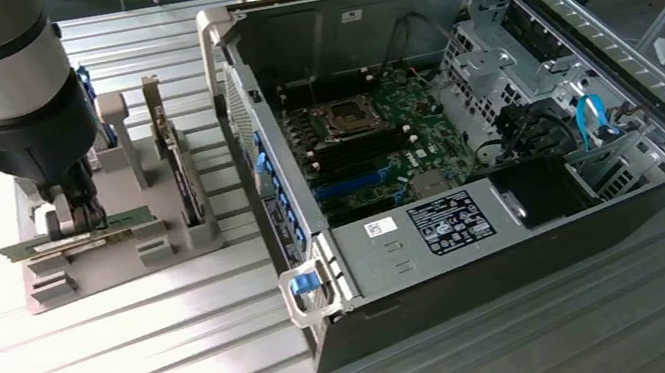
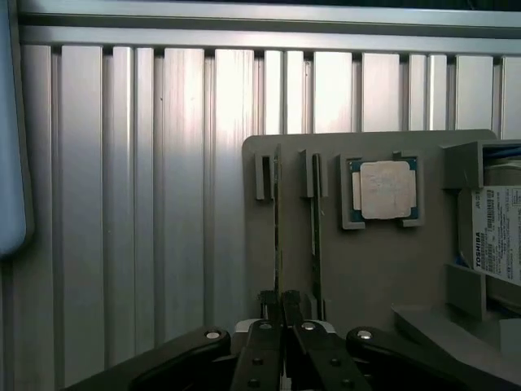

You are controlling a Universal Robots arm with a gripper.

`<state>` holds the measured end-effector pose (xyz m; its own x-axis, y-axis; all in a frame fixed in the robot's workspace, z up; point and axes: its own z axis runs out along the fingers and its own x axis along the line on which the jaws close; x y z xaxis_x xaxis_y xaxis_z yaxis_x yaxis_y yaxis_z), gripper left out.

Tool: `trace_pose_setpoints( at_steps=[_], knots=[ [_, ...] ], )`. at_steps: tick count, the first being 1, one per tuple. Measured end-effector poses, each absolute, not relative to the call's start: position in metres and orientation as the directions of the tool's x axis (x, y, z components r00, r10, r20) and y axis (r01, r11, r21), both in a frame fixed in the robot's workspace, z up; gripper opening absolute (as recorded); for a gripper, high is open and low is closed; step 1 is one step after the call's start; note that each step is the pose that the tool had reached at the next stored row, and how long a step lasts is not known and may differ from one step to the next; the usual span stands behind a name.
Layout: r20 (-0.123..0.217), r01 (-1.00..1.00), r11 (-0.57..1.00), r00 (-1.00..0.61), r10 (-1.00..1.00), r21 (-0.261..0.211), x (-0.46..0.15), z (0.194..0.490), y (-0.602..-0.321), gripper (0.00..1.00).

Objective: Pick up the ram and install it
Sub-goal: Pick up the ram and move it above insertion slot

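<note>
Pick-up step, lift stage. Claw is up above the grey holder and clenched on the ram. One finger sits on each face of the thin green board, which is edge-on in the wrist view. Ram is out of its slot in the holder, lifted as far as I can tell. The 2nd stick stands in the slot just beside, untouched. Processor chip is in its pocket further along.

Holder is on the slatted table, to the exterior view's left of the open PC case and well apart from the memory slots inside. Nothing fitted there yet, so early in the job imo.

Getting the stick out clean called for a straight pull up out of the slot, no twist, w/ the neighbour so close.

Arm: thick forearm comes in from the top of the exterior view's left, wrist vertical, claw pointing straight down.
</note>
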<state>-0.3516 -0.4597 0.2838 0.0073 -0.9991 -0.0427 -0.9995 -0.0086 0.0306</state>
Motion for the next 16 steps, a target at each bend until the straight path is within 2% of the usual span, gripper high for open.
trace_pose_setpoints(
  at_steps=[16],
  knots=[
    [-0.043,-0.999,-0.009,0.007,-0.999,0.031,-0.351,0.315,-0.46,0.12]
  ],
)
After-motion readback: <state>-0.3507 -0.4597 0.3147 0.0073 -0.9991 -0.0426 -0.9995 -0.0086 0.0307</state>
